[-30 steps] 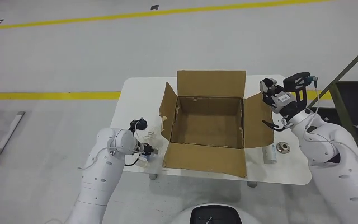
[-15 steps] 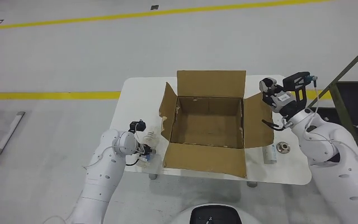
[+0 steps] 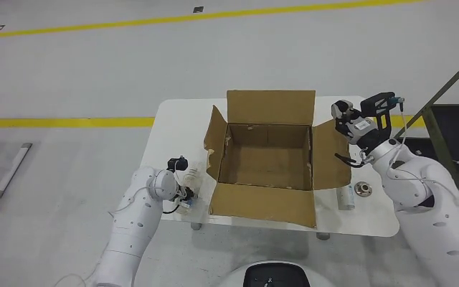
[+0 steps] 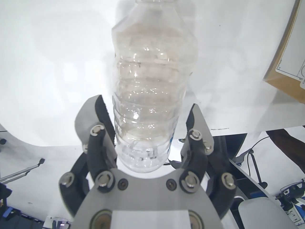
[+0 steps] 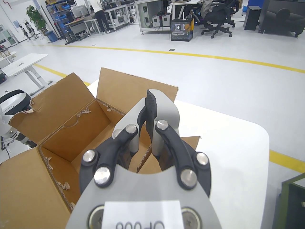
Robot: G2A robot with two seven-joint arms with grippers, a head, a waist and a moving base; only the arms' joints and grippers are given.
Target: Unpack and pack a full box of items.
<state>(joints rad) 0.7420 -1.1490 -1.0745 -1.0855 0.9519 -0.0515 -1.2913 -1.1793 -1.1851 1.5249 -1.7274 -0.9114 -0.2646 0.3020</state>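
Top view: the cardboard box (image 3: 265, 165) stands open in the middle of the white bench (image 3: 179, 115), its flaps spread outward. The left arm (image 3: 140, 215) ends at the lower left of the box, near the bench's front edge. The right arm (image 3: 405, 176) ends at the upper right, by the box's right flap. At the lower right of the box lie a small pale cylinder (image 3: 346, 197) and a round metal piece (image 3: 363, 189), just beside each other. I cannot tell from here how far either pair of fingers is parted.

Left wrist view: a clear plastic bottle (image 4: 152, 77) lies on the bench, neck toward the top of the frame. Its base sits between the left fingers (image 4: 100, 125), which stand wide; the one at lower left touches the bottle's side and the other is just apart from it. A corner of the box shows at the right edge.

Right wrist view: the right fingers (image 5: 166, 113) are pressed together with nothing between them, above the box's near flap. The open box is at the left of the frame and a bench corner at the right
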